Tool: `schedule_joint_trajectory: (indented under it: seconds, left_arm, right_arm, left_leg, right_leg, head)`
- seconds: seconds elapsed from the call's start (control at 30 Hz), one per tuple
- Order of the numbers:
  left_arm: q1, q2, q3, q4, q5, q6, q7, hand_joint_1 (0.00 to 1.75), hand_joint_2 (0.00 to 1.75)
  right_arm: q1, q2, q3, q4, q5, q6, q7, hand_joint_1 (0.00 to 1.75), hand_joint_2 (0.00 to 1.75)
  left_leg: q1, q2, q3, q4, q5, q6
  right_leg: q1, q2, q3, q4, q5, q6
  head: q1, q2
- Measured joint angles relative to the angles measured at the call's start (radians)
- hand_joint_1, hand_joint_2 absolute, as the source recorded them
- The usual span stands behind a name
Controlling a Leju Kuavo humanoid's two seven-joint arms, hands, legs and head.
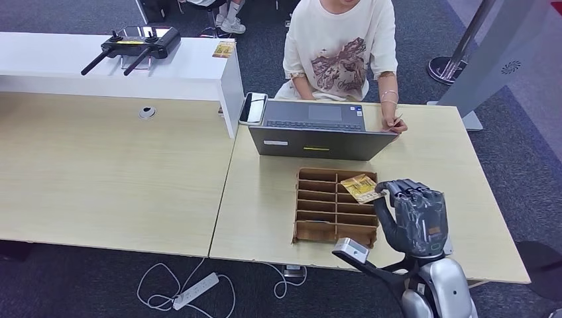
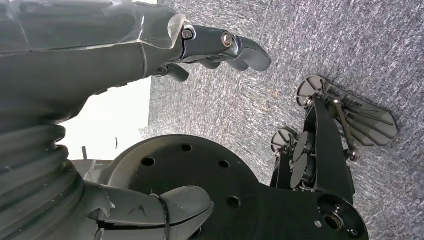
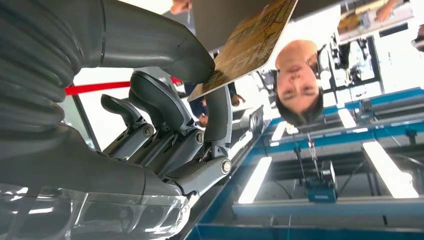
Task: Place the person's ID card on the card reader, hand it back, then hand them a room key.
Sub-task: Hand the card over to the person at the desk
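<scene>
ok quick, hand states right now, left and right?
Left hand: open, holding nothing, hanging over the carpet.
Right hand: pinching a yellow card above the wooden slotted tray.

bright even light, ceiling-lamp glare, sharp

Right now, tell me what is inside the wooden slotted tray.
The wooden slotted tray shows a thin bluish item in a front-left slot. The right hand pinches a yellow card over its right column, covering some slots there.
</scene>
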Motion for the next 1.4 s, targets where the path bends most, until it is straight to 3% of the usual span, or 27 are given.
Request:
schedule_joint_trajectory:
  seconds: [0.33,0.7,1.13,1.4]
  left_arm:
    - [0.0,0.0,0.0,0.0,0.001,0.0,0.0,0.0,1.75]
    - [-0.001,0.002,0.0,0.0,0.009,0.002,0.0,0.0,1.75]
    - [-0.001,0.003,0.0,0.0,0.014,0.009,0.0,0.0,1.75]
    - [0.001,0.014,-0.001,0.0,0.008,-0.007,0.0,0.0,1.75]
  right_arm:
    - [-0.098,0.0,0.01,0.008,0.014,-0.029,0.009,1.75,1.75]
    - [-0.291,-0.003,0.012,0.116,-0.004,-0.041,0.026,1.75,1.75]
    - [-0.561,-0.008,0.014,0.386,-0.044,-0.021,0.055,1.75,1.75]
    - [-0.718,-0.012,0.016,0.611,-0.03,0.065,0.104,1.75,1.75]
  left_leg:
    - [0.0,0.0,0.0,0.0,0.0,0.0]
    - [0.0,0.0,0.0,0.0,0.001,0.0]
    - [0.0,0.0,0.0,0.0,0.001,-0.001]
    - [0.0,0.0,0.0,0.0,0.001,-0.001]
  right_leg:
    - [0.0,0.0,0.0,0.0,0.0,0.0]
    - [0.0,0.0,0.0,0.0,0.001,0.0]
    - [0.0,0.0,0.0,0.001,0.001,0.0]
    - [0.0,0.001,0.0,0.001,0.001,-0.001]
  head:
    - [0.0,0.0]
    - [0.0,0.0]
    - [0.0,0.0]
    - [0.0,0.0]
